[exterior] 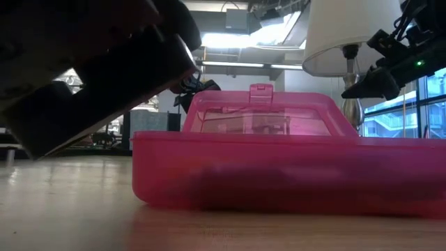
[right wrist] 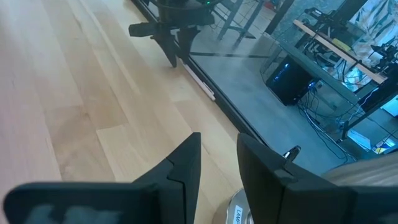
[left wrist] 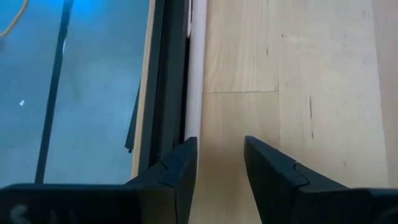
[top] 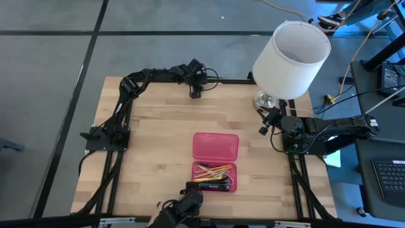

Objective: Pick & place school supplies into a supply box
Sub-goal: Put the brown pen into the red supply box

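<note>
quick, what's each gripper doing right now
Left gripper: open, empty, at the table's far edge.
Right gripper: open, empty, beside the lamp.

a light wooden table (top: 152, 145) of joined planks, edged by a dark frame. near its centre, slightly toward five o'clock, lies the open pink supply box (top: 215, 147), lid tilted up toward twelve, its tray holding pens and pencils (top: 212, 171). a white-shaded lamp (top: 290, 58) stands at the two o'clock corner.
</note>
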`<state>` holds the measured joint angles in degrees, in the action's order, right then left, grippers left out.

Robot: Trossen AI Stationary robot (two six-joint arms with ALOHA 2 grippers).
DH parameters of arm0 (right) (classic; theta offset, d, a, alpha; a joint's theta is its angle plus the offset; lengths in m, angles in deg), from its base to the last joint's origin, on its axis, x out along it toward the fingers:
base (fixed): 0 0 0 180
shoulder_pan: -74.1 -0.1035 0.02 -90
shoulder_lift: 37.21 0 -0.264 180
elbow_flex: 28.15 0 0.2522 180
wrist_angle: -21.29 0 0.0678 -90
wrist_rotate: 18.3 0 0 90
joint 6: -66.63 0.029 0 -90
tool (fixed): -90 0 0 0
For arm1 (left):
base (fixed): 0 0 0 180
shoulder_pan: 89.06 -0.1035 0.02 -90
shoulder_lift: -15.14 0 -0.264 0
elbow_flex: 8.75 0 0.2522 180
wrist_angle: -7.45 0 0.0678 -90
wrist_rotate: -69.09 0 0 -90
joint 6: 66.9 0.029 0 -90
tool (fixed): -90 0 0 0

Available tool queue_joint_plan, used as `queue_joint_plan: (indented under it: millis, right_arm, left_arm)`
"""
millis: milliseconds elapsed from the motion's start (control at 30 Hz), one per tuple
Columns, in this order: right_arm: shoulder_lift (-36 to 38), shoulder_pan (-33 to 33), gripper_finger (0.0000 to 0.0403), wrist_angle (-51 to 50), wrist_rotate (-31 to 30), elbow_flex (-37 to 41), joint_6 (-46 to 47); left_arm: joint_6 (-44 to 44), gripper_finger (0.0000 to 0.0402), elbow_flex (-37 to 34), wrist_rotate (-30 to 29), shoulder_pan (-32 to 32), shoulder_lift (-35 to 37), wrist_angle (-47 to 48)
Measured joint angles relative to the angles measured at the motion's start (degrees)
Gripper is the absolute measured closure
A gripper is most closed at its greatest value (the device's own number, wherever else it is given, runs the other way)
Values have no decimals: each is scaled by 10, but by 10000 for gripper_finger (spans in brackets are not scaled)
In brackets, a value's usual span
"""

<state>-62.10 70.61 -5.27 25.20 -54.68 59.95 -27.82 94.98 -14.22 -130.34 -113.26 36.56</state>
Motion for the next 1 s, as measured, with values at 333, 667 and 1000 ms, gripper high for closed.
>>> queue_joint_plan:
  millis: [333,667,1000]
  right_arm:
    - [0,0,295,-9,0,0,2]
    - [0,0,295,-10,0,0,4]
    - [0,0,295,-12,0,0,6]
  left_arm:
    - [0,274,0,-33,4,3,-4]
    - [-13,275,0,-31,3,9,3]
    - [-21,281,1,-19,-6,8,56]
